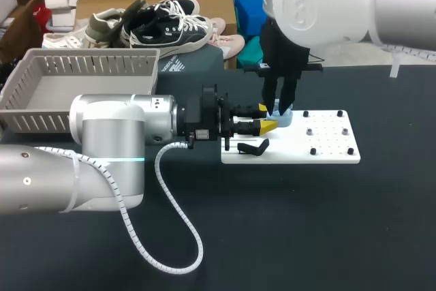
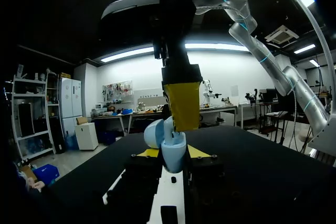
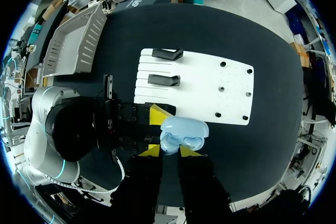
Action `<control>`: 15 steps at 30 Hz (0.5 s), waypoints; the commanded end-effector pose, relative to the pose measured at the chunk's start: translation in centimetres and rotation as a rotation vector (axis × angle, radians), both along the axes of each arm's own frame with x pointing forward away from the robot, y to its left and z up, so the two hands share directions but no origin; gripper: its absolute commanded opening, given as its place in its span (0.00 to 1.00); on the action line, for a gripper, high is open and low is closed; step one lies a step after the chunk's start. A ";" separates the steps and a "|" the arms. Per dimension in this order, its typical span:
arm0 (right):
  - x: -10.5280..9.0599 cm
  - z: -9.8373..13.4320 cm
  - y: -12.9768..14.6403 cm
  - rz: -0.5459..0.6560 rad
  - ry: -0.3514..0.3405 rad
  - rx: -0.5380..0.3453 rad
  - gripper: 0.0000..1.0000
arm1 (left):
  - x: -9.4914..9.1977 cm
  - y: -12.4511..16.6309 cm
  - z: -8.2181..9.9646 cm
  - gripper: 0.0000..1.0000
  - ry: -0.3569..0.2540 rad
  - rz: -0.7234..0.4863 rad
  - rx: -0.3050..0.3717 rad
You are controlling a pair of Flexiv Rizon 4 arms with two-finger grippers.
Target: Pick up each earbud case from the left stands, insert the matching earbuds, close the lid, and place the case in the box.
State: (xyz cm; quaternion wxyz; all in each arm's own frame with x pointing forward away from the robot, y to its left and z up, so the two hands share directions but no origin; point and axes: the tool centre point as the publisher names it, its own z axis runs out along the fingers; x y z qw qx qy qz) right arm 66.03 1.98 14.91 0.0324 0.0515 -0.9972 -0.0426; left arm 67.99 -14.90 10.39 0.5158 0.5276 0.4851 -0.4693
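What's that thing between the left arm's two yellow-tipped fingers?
A pale blue earbud case, lid open, held in the left gripper. The left wrist view shows it plainly.

The earbud case [image 1: 283, 118] is plain pale blue. My left end effector [image 1: 268, 118] has bright yellow tips on black fingers, and the left arm [image 1: 109, 134] behind it is silver-grey with a thin cyan ring. The board [image 1: 330, 142] is white with small black and grey studs, and its stands [image 1: 253, 146] are black. The surface [image 1: 306, 230] is plain black. The box [image 1: 88, 66] is grey, with slotted walls.
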 end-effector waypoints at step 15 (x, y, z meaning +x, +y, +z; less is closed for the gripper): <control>-0.1 0.3 0.2 0.002 0.002 0.000 0.43 | -0.1 0.0 0.0 0.00 -0.001 0.004 -0.001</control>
